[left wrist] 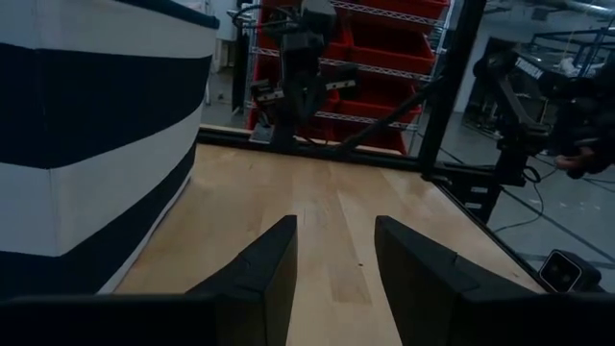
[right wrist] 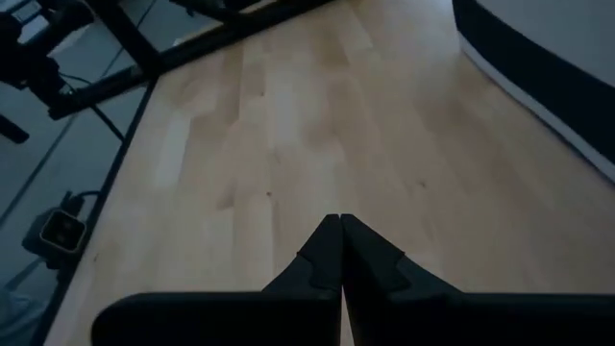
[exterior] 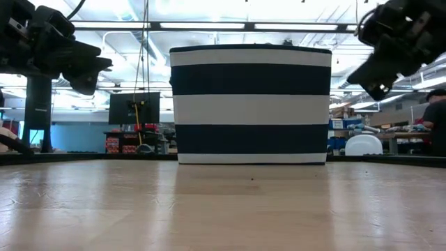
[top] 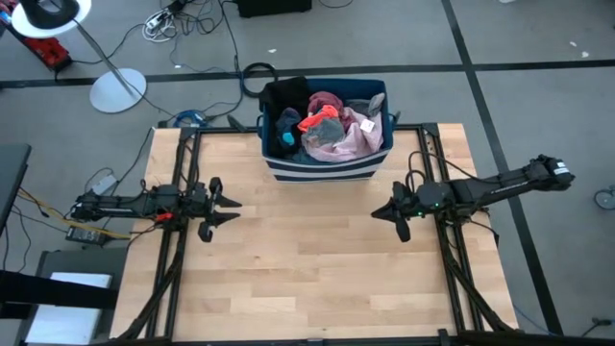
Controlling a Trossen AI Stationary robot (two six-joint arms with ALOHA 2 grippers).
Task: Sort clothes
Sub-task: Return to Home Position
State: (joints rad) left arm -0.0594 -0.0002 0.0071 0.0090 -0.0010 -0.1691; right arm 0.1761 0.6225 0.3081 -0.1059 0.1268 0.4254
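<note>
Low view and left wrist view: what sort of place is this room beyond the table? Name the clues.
Most likely a workshop or robotics lab: rows of red storage bins, a monitor across the room, and long ceiling strip lights.

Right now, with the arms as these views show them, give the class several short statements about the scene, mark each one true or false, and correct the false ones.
1. The clothes lie inside the bin. True.
2. The left end effector is shut. False: its fingers are apart, with nothing between them.
3. The right end effector holds a sock. False: it is shut on nothing.
4. The bin is striped dark blue and white. True.
5. Both end effectors hang above the table, not touching it. True.
</note>
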